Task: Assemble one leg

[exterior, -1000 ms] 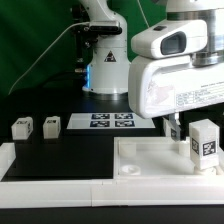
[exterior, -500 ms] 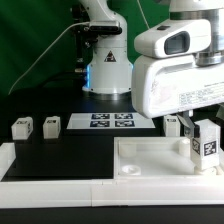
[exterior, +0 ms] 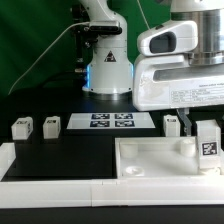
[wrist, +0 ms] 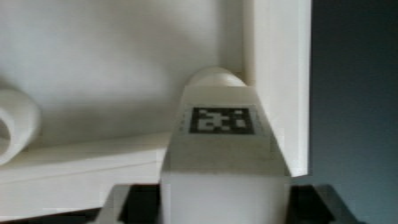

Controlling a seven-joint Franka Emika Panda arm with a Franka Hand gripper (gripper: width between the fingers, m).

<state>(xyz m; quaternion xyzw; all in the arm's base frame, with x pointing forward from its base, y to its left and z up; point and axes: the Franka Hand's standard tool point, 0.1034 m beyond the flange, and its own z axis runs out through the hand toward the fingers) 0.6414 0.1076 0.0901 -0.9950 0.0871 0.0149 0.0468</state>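
Observation:
My gripper (exterior: 207,124) is at the exterior view's right, shut on a white leg (exterior: 208,146) whose tag faces the camera. The leg stands upright on the near right part of the large flat white square part (exterior: 150,160). In the wrist view the leg (wrist: 222,150) fills the middle, tag up, with a dark finger flush against each side of it at my gripper (wrist: 222,205). Three more legs stand on the black table: two at the left (exterior: 20,128) (exterior: 51,126) and one behind the square part (exterior: 171,124).
The marker board (exterior: 110,121) lies at the back middle of the table. The robot base (exterior: 105,65) stands behind it. A white raised border (exterior: 60,188) runs along the table's front and left. A round socket (wrist: 11,120) of the square part shows in the wrist view.
My gripper has barely moved, but it has closed on the leg, and its fingers now sit against the leg. The leg has barely shifted.

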